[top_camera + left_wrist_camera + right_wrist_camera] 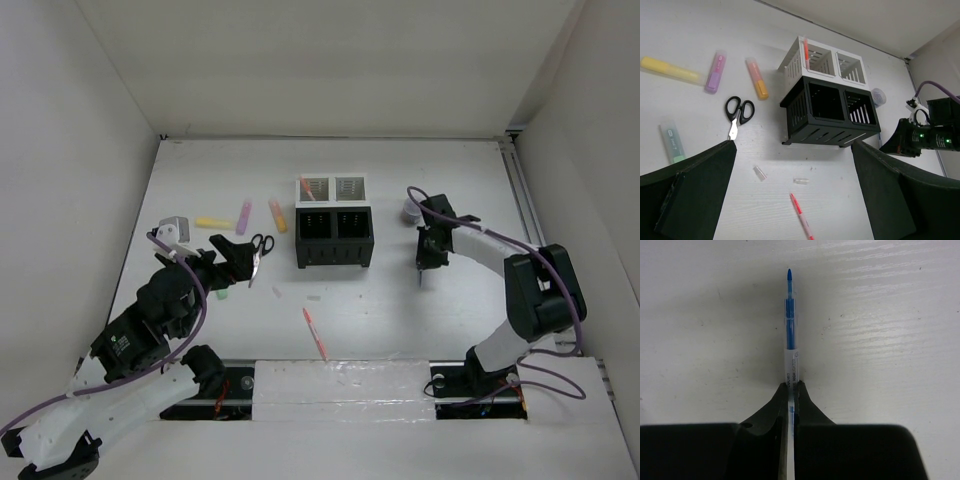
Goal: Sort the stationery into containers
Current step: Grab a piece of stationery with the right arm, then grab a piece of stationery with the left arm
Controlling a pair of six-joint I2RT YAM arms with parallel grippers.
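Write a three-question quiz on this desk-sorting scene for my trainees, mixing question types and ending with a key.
1. True or false: the right hand is shut on the thin blue pen.
2. Which part of the mesh organiser block holds a thin red-orange pen? A. far-left white compartment; B. far-right white one; C. near-left black one.
3. How many stubby highlighters lie loose on the white table?
Key: 1 true; 2 A; 3 four: yellow highlighter, pink highlighter, orange highlighter, green highlighter.
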